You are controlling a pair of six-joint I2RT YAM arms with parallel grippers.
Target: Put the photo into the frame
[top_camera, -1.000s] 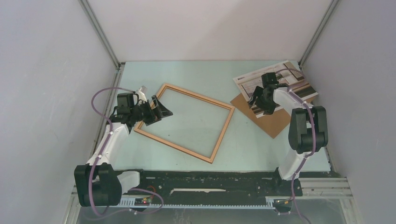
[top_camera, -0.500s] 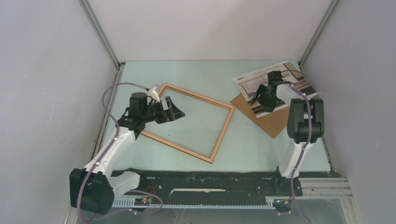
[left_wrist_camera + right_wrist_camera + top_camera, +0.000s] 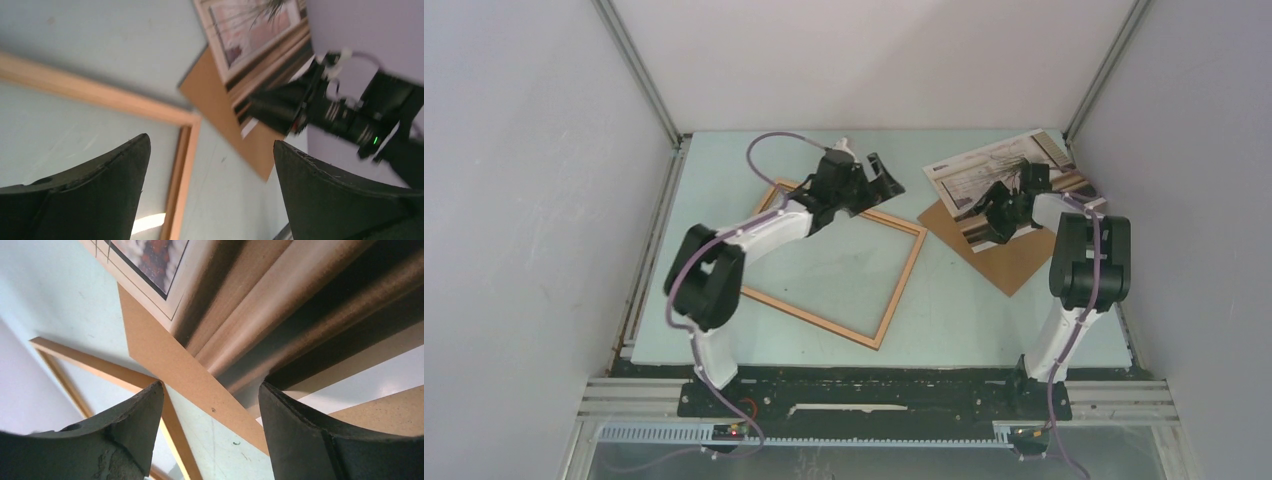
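**Supervisor:** Report the left hand.

**Operator:** I am seeing the left hand [image 3: 879, 174] released, fingers spread wide and gripping nothing, above the far rail of the frame [image 3: 901, 288]. The frame is lying flat on the surface [image 3: 984, 315].

**Supervisor:** Report the right hand.

**Operator:** I am seeing the right hand [image 3: 992, 212] released as well, fingers apart, low over the striped side of the photo [image 3: 979, 176]. The photo is lying partly on the brown backing board [image 3: 1009, 258], just beside the frame's far right corner and outside the frame.

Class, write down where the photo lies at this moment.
In the top view, the photo lies at the far right of the table, partly on the brown backing board, right of the frame.
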